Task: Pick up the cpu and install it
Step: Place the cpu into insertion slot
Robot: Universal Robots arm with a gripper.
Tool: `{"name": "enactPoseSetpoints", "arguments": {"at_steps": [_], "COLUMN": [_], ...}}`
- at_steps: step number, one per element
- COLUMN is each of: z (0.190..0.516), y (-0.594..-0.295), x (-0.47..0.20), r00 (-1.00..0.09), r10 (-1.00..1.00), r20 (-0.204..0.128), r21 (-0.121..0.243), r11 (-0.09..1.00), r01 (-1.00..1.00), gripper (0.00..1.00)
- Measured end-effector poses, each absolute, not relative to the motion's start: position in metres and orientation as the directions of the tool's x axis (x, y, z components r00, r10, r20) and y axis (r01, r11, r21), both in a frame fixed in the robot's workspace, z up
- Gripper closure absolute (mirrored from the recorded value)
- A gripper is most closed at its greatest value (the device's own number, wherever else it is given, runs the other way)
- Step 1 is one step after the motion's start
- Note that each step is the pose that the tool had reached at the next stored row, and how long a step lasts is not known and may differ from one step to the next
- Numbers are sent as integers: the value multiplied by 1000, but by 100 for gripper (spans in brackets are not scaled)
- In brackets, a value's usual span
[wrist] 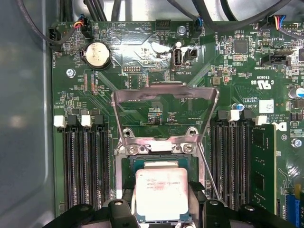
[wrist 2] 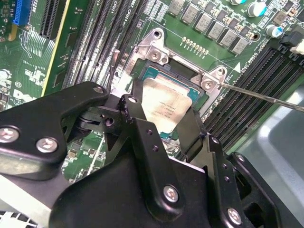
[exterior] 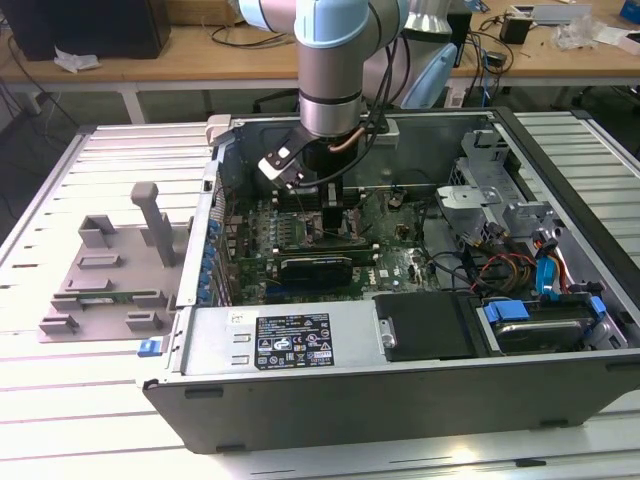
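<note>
The cpu (wrist: 161, 192), a small square chip with a silvery top, is at the open socket (wrist: 159, 164) on the green motherboard, its edges lined up with the socket frame. My gripper (wrist: 161, 211) reaches down into the computer case (exterior: 400, 380), with its black fingers (wrist: 124, 205) on two opposite sides of the chip, not yet shut on it. In the second wrist view the cpu (wrist 2: 166, 107) shows between the same fingers (wrist 2: 135, 118) of the gripper (wrist 2: 164, 126). I cannot tell whether the chip rests in the socket or hangs just above it.
The socket's metal load plate (wrist: 164, 102) stands tipped open behind the chip, its thin lever (wrist: 207, 173) beside it. Memory slots (wrist: 85, 161) flank the socket. A long black card (exterior: 315, 268) lies nearby. A grey plastic tray (exterior: 110, 270) sits outside the case at the exterior view's left.
</note>
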State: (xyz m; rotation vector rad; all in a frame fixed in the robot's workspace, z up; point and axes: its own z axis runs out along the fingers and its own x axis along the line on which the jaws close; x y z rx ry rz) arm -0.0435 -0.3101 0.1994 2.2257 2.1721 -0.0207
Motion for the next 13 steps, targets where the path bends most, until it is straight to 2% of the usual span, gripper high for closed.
{"name": "enactPoseSetpoints", "arguments": {"at_steps": [2,3,13], "z": [199,199,213], "y": [-310,-310,-310], "x": [-43,-43,-43], "r00": [25,25,25], "r10": [999,999,999], "r20": [-31,-31,-31], "r21": [14,13,13], "r11": [-24,-24,-24], "r01": [1000,1000,1000], "gripper": [46,40,40]}}
